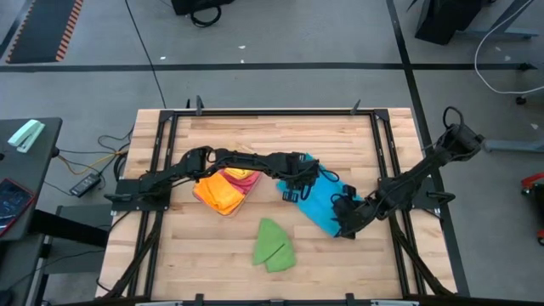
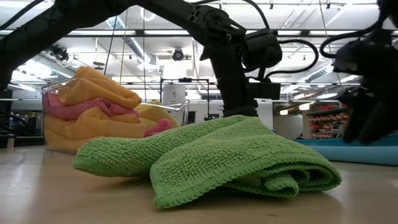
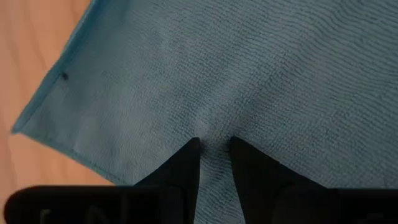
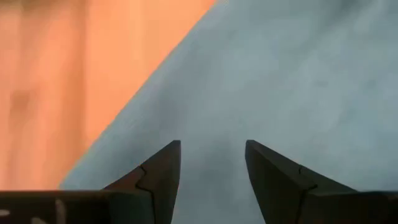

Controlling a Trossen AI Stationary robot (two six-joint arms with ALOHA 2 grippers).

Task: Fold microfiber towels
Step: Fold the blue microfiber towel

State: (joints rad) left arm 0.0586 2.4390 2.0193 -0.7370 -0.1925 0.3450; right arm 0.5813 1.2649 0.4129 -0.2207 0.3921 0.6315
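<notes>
Towels are lying in three places on the tabletop point(image 1: 212, 238). The blue towel point(image 1: 319, 206) is lying right of centre, folded once, with both arms working on it. A tub point(image 1: 223, 191) left of centre is holding orange, yellow and pink towels bunched up, apparently waiting their turn. The green towel point(image 1: 274, 246) is lying doubled over near the front edge, judged already folded. The left tool point(image 3: 214, 146) is pressing onto the blue towel near one edge, its fingers narrowly apart and pinching up a ridge of cloth. The right tool point(image 4: 211, 152) is moving released over the opposite end, gripping nothing. Most folding seems left.
</notes>
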